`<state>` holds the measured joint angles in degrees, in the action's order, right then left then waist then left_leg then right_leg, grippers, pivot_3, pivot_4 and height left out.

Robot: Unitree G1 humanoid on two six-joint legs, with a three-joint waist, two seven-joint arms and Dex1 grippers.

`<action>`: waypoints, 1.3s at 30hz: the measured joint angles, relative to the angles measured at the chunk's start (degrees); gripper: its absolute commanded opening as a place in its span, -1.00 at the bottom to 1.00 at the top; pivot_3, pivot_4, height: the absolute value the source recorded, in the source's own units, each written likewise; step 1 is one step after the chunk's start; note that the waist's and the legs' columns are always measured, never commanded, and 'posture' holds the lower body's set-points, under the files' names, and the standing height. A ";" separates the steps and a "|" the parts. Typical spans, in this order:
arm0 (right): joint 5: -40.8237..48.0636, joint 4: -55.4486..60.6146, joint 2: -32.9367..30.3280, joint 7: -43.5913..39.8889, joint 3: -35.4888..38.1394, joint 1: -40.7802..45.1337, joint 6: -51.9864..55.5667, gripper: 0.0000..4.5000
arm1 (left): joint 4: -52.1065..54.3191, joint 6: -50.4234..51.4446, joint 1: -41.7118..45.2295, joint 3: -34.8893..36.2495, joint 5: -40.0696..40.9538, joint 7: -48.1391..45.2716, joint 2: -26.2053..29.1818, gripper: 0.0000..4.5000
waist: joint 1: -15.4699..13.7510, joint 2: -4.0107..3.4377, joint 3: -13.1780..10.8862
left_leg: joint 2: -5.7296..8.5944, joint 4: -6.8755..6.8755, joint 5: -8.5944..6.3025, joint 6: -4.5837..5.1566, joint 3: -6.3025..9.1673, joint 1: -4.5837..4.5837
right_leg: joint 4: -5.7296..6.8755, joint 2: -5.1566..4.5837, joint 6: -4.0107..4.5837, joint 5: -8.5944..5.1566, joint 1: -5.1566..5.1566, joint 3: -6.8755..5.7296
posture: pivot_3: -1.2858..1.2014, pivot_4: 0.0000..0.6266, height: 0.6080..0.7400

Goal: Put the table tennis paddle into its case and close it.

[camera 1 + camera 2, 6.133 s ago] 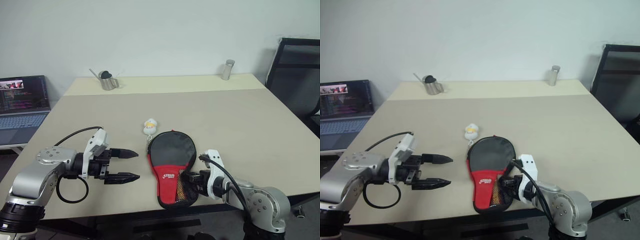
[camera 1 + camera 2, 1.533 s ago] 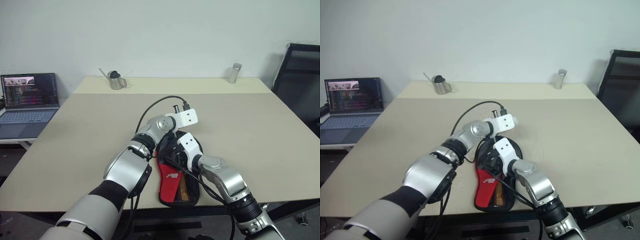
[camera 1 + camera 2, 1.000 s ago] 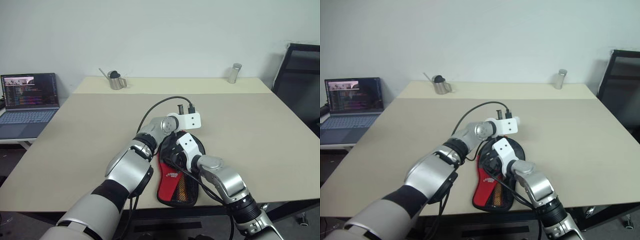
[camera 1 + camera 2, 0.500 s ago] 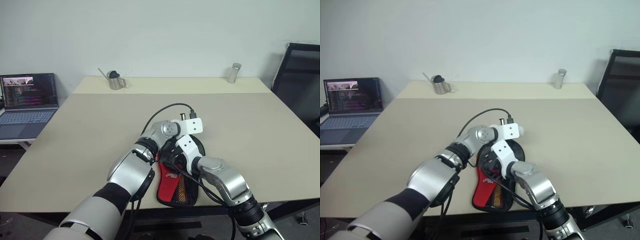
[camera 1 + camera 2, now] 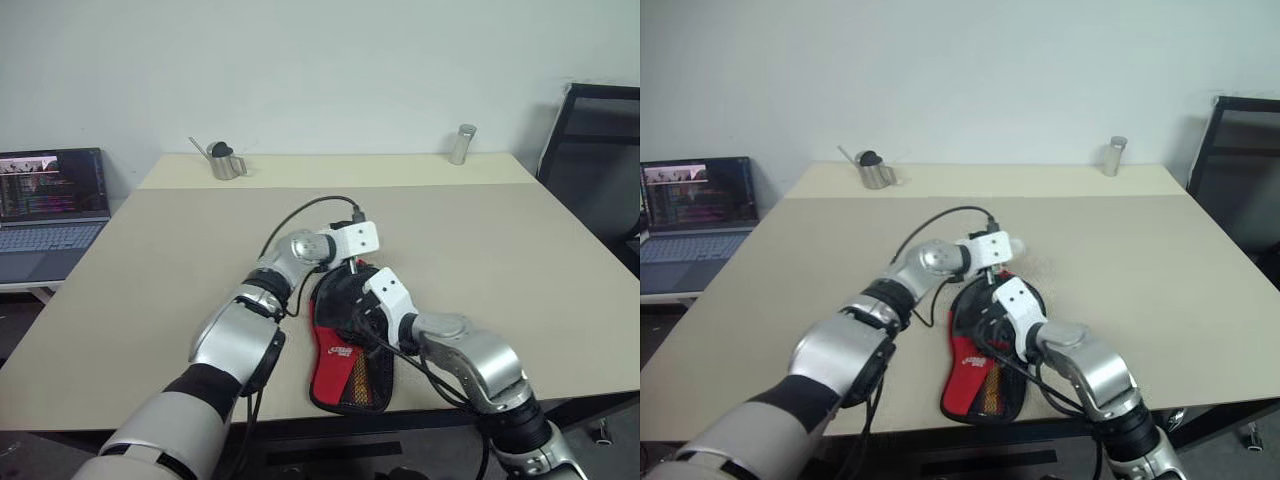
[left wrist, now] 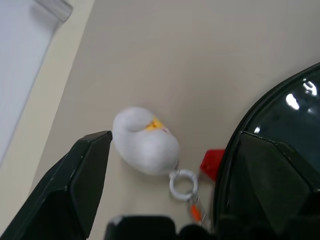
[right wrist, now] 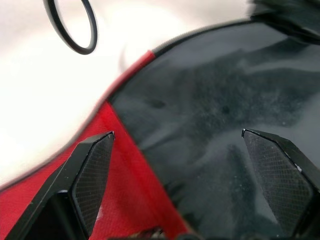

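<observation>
Beige table (image 5: 180, 260) under me: my left gripper (image 6: 165, 175), open a second ago, still stands wide open, the duck charm (image 6: 145, 141) just ahead between its fingers. My right gripper (image 7: 180, 165) gapes over the case (image 5: 350, 350), which lies directly beneath; zipping looks finished.

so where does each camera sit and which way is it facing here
Left and right eye views: on the head, looking forward and down over both arms at the table and case.
Left wrist view: along the open left gripper at the duck charm beside the case.
Right wrist view: along the open right gripper, close over the case.
All share the case.
</observation>
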<state>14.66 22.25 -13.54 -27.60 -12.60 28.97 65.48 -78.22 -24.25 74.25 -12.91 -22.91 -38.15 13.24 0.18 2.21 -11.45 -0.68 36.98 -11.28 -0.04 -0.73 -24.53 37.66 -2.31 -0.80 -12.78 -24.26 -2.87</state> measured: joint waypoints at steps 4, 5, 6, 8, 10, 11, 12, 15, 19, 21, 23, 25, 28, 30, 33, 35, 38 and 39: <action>4.99 2.23 -3.07 -3.15 6.37 2.72 1.48 1.00 | 4.40 0.28 -3.60 7.57 9.61 -9.52 4.59 0.98 | 0.03 -0.01 0.00 | 0.00 0.02 0.00 0.00 -0.01 0.00 | 0.00 -0.01 0.01 0.01 0.01 -0.01 | 0.03 -0.52 1.00; 5.15 1.73 -4.42 -3.54 7.66 3.60 0.97 1.00 | 5.97 0.75 -5.06 9.41 12.23 -12.50 5.77 0.98 | 0.03 -0.01 0.00 | 0.00 0.01 0.00 0.00 -0.02 0.02 | 0.00 -0.01 0.01 0.01 0.01 0.00 | 0.03 -0.52 1.00; 5.07 0.39 -5.96 -3.65 8.79 4.39 -0.13 1.00 | 7.63 1.85 -6.75 11.26 14.92 -15.79 6.92 0.98 | 0.01 -0.01 0.00 | 0.00 0.01 0.00 0.00 -0.01 0.02 | 0.00 -0.01 0.02 0.01 0.01 -0.01 | 0.03 -0.52 1.00; 4.42 -3.96 -7.94 -3.61 10.04 5.80 -2.58 1.00 | 12.21 4.37 -11.08 13.72 19.23 -21.28 9.47 0.98 | 0.13 -0.01 0.00 | -0.02 -0.01 0.00 0.00 -0.05 0.06 | 0.01 -0.01 0.05 0.01 0.01 0.04 | 0.03 -0.52 1.00; 3.92 -9.90 -8.57 -3.47 10.97 7.11 -5.70 1.00 | 18.24 7.79 -16.74 15.53 23.01 -25.59 12.15 0.98 | 0.36 -0.02 0.00 | -0.04 -0.05 0.00 0.00 -0.08 0.08 | 0.02 0.00 0.31 0.16 0.01 0.14 | 0.03 -0.52 1.00; 3.39 -12.69 -8.60 -3.32 11.40 7.59 -7.02 1.00 | 20.80 9.58 -19.24 16.00 24.38 -26.73 13.30 0.98 | 0.36 -0.03 -0.01 | -0.04 -0.04 0.00 0.00 -0.06 0.07 | 0.04 0.01 0.32 0.16 0.00 0.20 | 0.03 -0.52 1.00; 3.01 -15.44 -8.36 -3.19 11.39 8.18 -8.52 1.00 | 23.75 11.57 -21.66 16.33 25.43 -27.31 14.40 0.98 | 0.31 -0.03 -0.01 | -0.04 -0.03 0.00 0.00 -0.06 0.07 | 0.04 0.02 0.32 0.16 0.00 0.22 | 0.03 -0.52 1.00; 1.79 -24.04 -6.88 -2.66 11.27 10.48 -13.92 1.00 | 32.99 16.70 -27.79 17.79 28.02 -27.18 16.94 0.98 | 0.29 -0.03 -0.01 | -0.03 0.00 0.00 0.00 -0.09 0.07 | 0.07 0.02 0.32 0.16 0.00 0.31 | 0.03 -0.52 1.00; 0.33 -34.18 -4.88 -2.68 11.09 11.94 -20.26 0.92 | 45.79 24.30 -35.11 19.37 31.47 -25.16 18.56 0.99 | 0.01 -0.03 -0.01 | 0.00 -0.01 0.00 0.01 -0.07 0.08 | 0.06 0.00 0.32 0.16 0.03 0.32 | 0.03 -0.52 1.00; -0.04 -38.36 -3.70 -3.30 10.62 12.80 -22.32 0.73 | 51.71 27.78 -38.68 19.69 32.91 -24.04 18.96 1.00 | 0.00 -0.03 -0.01 | -0.01 -0.01 0.00 0.00 -0.08 0.08 | 0.06 0.00 0.32 0.16 0.03 0.35 | 0.03 -0.52 1.00; -0.16 -41.39 -3.27 -3.90 10.17 12.99 -23.70 0.45 | 55.20 30.08 -40.49 19.70 33.73 -23.30 19.10 1.00 | -0.08 -0.03 -0.01 | -0.01 0.00 0.00 0.01 -0.07 0.08 | 0.06 0.00 0.32 0.16 0.03 0.33 | 0.03 -0.52 1.00; -0.46 -44.46 -3.17 -4.90 9.70 13.04 -25.05 0.11 | 57.83 31.82 -41.33 19.69 34.32 -22.26 19.20 1.00 | -0.12 -0.03 -0.01 | -0.01 0.00 0.00 0.01 -0.07 0.08 | 0.06 0.00 0.32 0.16 0.04 0.33 | 0.03 -0.52 1.00; -0.75 -46.71 -3.42 -5.90 9.50 13.75 -26.95 -0.36 | 59.95 33.06 -41.42 19.69 34.53 -21.19 19.40 1.00 | 0.00 -0.03 -0.01 | -0.02 -0.01 0.00 0.00 -0.11 0.15 | 0.07 0.02 0.32 0.16 0.06 0.38 | 0.03 -0.52 1.00; -0.92 -47.81 -3.50 -6.30 9.52 14.50 -27.52 -0.65 | 60.85 33.83 -41.56 19.64 34.67 -20.97 19.62 1.00 | 0.07 -0.03 -0.01 | -0.04 -0.03 0.00 0.00 -0.13 0.17 | 0.08 0.03 0.32 0.16 0.05 0.41 | 0.03 -0.52 1.00; -1.09 -48.73 -3.41 -7.16 9.48 14.75 -28.31 -0.99 | 61.85 34.20 -42.05 19.42 34.97 -20.70 19.64 1.00 | 0.29 -0.04 -0.01 | -0.07 -0.07 0.00 0.00 -0.17 0.19 | 0.08 0.06 0.32 0.16 0.04 0.46 | 0.03 -0.52 1.00; -1.39 -49.40 -3.11 -7.33 9.47 14.95 -28.75 -0.99 | 62.02 34.47 -42.08 19.35 35.25 -20.37 19.64 1.00 | 0.32 -0.04 -0.01 | -0.07 -0.07 0.00 0.00 -0.19 0.21 | 0.09 0.06 0.32 0.16 0.05 0.48 | 0.03 -0.52 1.00; -2.04 -50.30 -2.24 -7.44 9.26 15.53 -28.91 -0.99 | 62.07 34.87 -42.07 19.11 35.41 -20.01 19.65 1.00 | 0.43 -0.03 -0.01 | -0.08 -0.06 0.00 0.00 -0.27 0.30 | 0.11 0.07 0.29 0.14 0.06 0.55 | 0.03 -0.52 1.00; -2.18 -50.85 -1.84 -7.53 9.12 15.93 -28.97 -0.99 | 62.08 34.87 -42.08 18.78 35.47 -20.00 19.65 1.00 | 0.53 -0.03 0.00 | -0.09 -0.07 0.00 0.00 -0.30 0.34 | 0.12 0.07 0.28 0.13 0.07 0.58 | 0.03 -0.52 1.00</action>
<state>12.48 -28.60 -15.38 -35.13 -3.48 44.91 36.50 -16.14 10.63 32.18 5.86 12.56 -58.16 32.88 0.71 2.18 -11.45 -0.77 36.91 -11.28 -0.04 -1.03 -24.19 37.78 -2.25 -0.52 -12.65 -24.19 -2.30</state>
